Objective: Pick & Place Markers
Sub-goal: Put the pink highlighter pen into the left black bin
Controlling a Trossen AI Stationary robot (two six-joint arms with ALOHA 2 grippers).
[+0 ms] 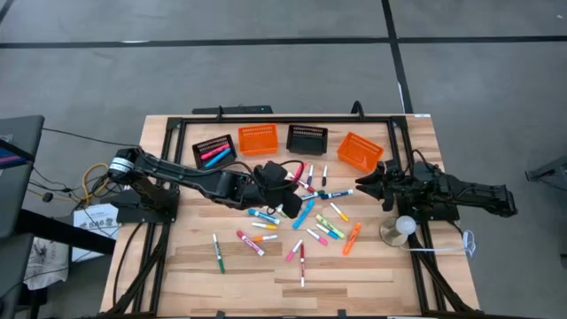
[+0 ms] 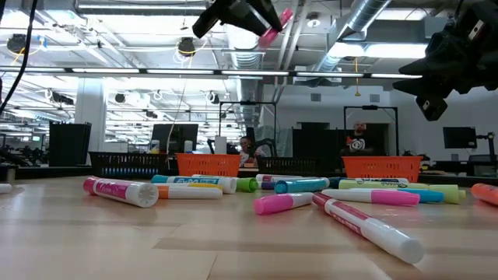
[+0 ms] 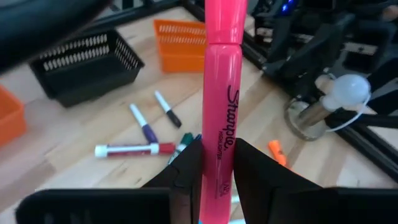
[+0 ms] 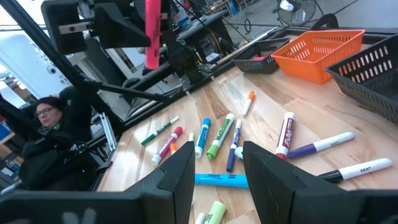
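Left gripper [image 3: 217, 168]: clamped on a pink marker [image 3: 222, 87], raised above the middle of the table [image 1: 177, 266].
Pink marker: held near one end, its long axis running crosswise to the fingers; in the low view it hangs tilted, well above the loose pens.
Right gripper [image 4: 217, 165]: fingers parted with nothing between them, hovering at the table's right side over scattered markers [image 1: 306, 221].
Done so far: a few markers, pink and blue among them, already lie in the black basket [image 1: 215, 151] at the far left of the row, which sits behind and to the left of the left gripper.
Left to do: by the look of it, most of the job; roughly two dozen pens lie loose below and in front of both grippers, and the orange basket [image 1: 258, 137] beside the filled one appears bare.
Progress: early, judging from the spread.
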